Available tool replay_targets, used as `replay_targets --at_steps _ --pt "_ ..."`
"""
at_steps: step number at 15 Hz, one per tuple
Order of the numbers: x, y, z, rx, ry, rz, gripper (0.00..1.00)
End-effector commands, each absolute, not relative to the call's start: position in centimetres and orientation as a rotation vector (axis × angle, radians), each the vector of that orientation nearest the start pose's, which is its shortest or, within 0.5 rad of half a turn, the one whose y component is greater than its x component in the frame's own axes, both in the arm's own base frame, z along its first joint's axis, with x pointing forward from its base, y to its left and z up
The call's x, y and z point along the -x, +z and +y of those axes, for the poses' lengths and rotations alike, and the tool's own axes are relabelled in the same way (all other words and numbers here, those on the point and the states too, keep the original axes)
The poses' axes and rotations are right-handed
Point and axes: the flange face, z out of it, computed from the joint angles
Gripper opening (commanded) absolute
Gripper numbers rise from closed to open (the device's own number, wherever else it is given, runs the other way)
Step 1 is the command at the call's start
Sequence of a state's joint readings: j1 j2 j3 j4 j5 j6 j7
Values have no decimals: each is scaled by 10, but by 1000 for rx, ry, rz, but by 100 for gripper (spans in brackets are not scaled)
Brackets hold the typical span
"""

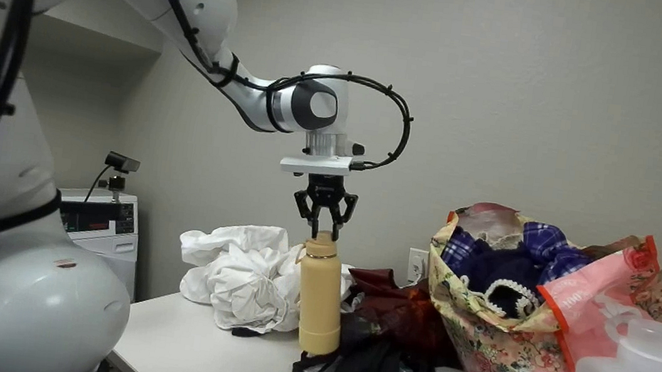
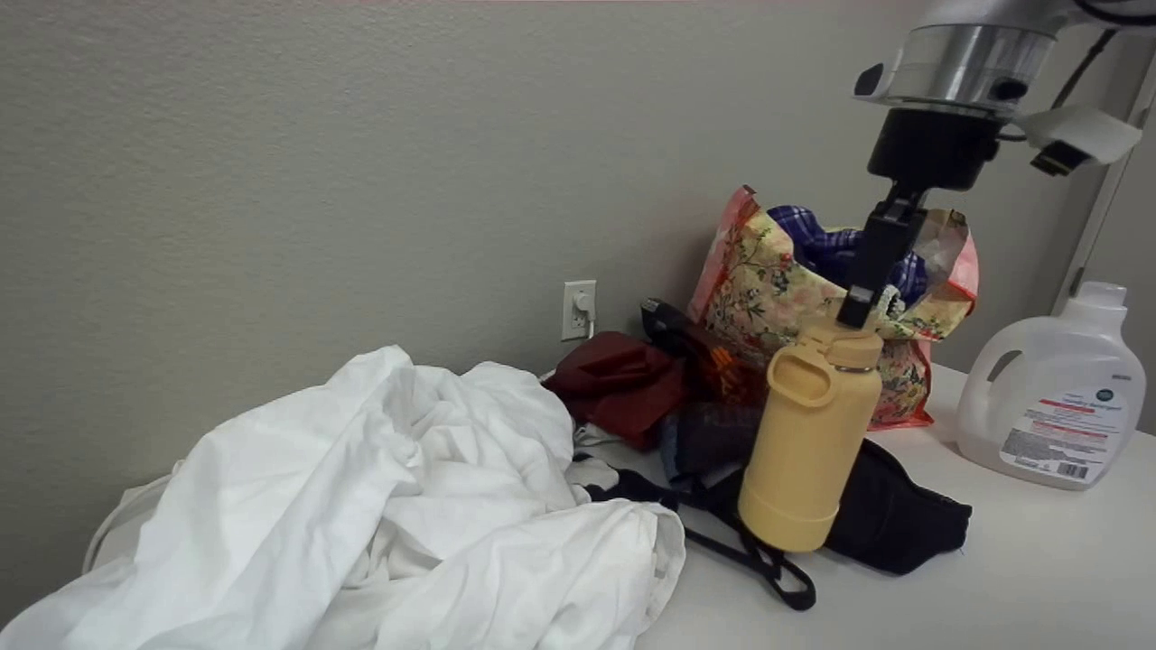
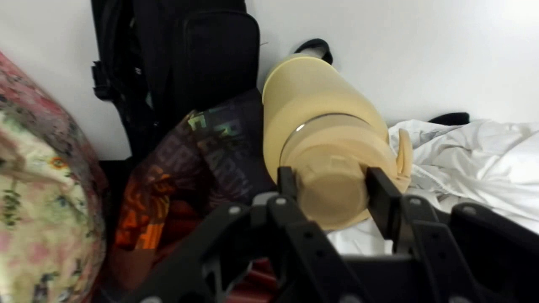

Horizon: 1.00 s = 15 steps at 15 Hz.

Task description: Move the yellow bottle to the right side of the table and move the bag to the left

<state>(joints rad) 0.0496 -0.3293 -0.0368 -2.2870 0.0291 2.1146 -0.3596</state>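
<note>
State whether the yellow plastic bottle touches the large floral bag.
Apart: the wrist view plainly shows white tabletop and black fabric between the yellow bottle and the floral bag.

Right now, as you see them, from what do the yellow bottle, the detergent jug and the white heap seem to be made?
Yellow bottle: matte outside, perhaps coated metal, as a silvery ring shows below the cap; plastic is possible.
Detergent jug: probably smooth plastic, since its body is translucent.
White heap: likely soft, dull cloth, judging by its loose folds; the fibre I cannot tell.
</note>
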Motion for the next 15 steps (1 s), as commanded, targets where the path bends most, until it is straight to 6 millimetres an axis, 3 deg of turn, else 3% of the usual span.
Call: replay_targets --at_steps 1,5,8,12,15 --pt "-446 535 -38 3156 -373 -342 21" --pt "-420 559 -90 3251 -447 -60 21" --pt "-404 564 -120 3298 -464 138 21" --pt "-382 551 -153 3341 -445 409 21" --pt "-366 528 -171 3327 -402 613 21"
